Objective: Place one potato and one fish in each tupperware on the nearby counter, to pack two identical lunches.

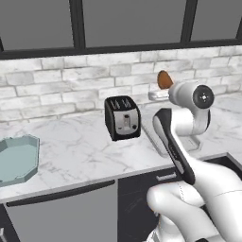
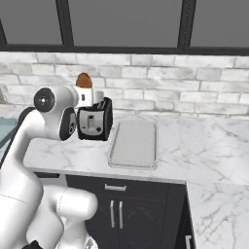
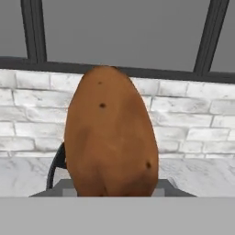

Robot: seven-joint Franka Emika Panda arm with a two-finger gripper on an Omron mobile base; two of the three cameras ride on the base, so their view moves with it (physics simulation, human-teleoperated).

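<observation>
Hand view shows my gripper (image 3: 110, 195) clamped on the potato (image 3: 110, 133), high over the counter (image 1: 90, 146); swinging toward the tupperware (image 1: 16, 158), it may slip and roll.

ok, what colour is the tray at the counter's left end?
Pale blue-green tray, clearest in the left base view.

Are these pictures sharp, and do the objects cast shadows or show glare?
Left base view: the black boxy toaster looks slightly soft, with only a faint shadow on the white-grey marbled counter. Right base view: even flat light, no glare. Hand view: the brown speckled potato is close, sharp enough to show its dark spots.
</observation>
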